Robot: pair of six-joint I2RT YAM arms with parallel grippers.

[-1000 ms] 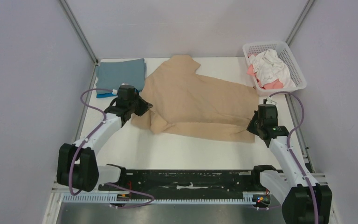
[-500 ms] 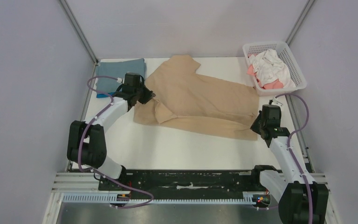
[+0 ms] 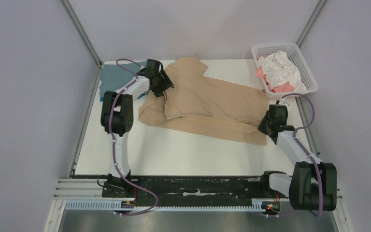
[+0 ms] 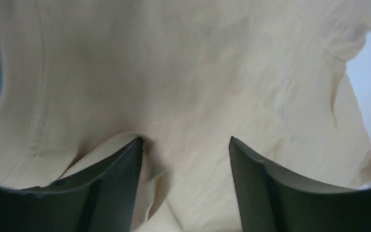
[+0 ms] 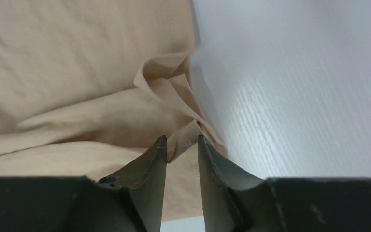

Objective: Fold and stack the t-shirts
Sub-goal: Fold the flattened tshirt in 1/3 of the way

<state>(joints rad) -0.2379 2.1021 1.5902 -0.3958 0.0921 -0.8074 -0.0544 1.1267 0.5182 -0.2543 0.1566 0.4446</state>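
A large tan-beige cloth t-shirt (image 3: 207, 104) lies spread across the middle of the white worktop (image 3: 183, 154), its body running from the far left toward the near right. One part of it near the left side is doubled over onto the rest, forming a raised crease.

The left end effector (image 3: 165, 87) hangs over the far-left part of this shirt. In the left wrist view its two dark fingers (image 4: 121, 179) stand wide apart, tan cloth fills the space between and beyond them, and a soft fold rests against the inner face of one finger.

The right end effector (image 3: 263, 124) sits at the shirt's near-right corner. In the right wrist view its fingers (image 5: 149, 169) are still narrow but opening around a small crumpled bit of the hem just beside the bare worktop.

A folded dusty grey-blue cloth t-shirt (image 3: 113, 77) lies at the far-left corner, with a strip of bright blue cloth (image 3: 104, 98) showing at its near edge. At the far right, a white plastic lattice basket (image 3: 303, 60) holds a crumpled white t-shirt (image 3: 280, 65) and a coral-pink one (image 3: 282, 88).
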